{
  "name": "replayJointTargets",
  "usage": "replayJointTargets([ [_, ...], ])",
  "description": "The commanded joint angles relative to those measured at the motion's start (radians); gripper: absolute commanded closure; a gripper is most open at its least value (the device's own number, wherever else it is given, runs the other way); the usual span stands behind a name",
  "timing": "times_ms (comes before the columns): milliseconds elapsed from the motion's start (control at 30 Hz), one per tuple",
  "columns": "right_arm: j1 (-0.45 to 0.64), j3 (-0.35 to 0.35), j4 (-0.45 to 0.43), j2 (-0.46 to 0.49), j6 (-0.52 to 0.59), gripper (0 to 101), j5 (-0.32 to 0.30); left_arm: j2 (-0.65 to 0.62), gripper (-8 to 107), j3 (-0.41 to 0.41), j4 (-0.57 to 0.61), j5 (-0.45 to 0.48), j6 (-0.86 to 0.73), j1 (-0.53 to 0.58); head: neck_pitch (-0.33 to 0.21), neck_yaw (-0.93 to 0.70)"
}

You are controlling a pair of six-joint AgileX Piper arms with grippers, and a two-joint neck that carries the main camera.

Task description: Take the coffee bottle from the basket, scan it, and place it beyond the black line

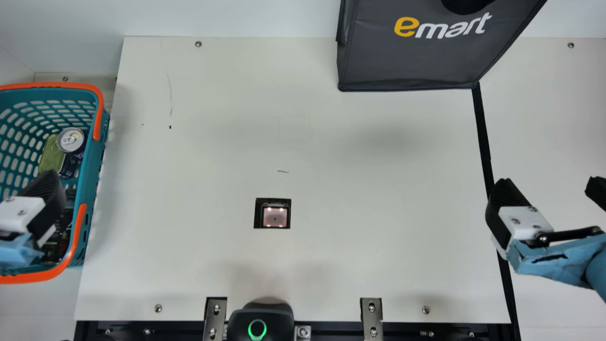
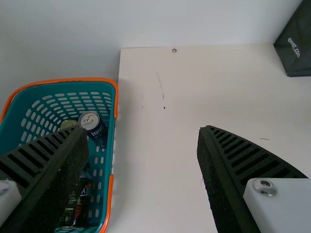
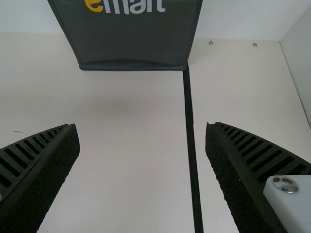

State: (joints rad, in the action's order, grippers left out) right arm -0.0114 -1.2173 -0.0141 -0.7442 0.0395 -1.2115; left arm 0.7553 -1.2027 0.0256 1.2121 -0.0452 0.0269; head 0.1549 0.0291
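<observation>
Still to be done, it seems, is step 1, the pick: the left gripper (image 2: 143,130) and right gripper (image 3: 142,126) both have fingers spread, holding nothing. The coffee bottle is probably among the dark bottles (image 2: 82,203) in the basket (image 1: 93,166); the left should descend, grasp it, then approach the scanner (image 1: 275,216).

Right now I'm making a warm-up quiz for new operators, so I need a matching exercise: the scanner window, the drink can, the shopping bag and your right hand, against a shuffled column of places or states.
Things
1. scanner window
2. drink can
3. shopping bag
4. right hand

Places or states
A. open and holding nothing, near the black line
B. set into the table, with small lights glowing
C. dark grey, at the far side of the table
D. inside the teal basket, its silver top showing

Right pairs: 1-B, 2-D, 3-C, 4-A
</observation>
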Motion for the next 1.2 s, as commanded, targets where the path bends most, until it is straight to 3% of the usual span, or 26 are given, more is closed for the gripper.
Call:
replayJointTargets([
  [0, 0.000, 0.000, 0.000, 0.000, 0.000, 11, 0.000, 0.000, 9, 0.000, 0.000, 0.000, 0.000, 0.000, -0.017, -0.025],
  [467, 0.000, 0.000, 0.000, 0.000, 0.000, 11, 0.000, 0.000, 9, 0.000, 0.000, 0.000, 0.000, 0.000, -0.017, -0.351],
  [1167, 0.000, 0.000, 0.000, 0.000, 0.000, 11, 0.000, 0.000, 9, 0.000, 0.000, 0.000, 0.000, 0.000, -0.017, -0.351],
])
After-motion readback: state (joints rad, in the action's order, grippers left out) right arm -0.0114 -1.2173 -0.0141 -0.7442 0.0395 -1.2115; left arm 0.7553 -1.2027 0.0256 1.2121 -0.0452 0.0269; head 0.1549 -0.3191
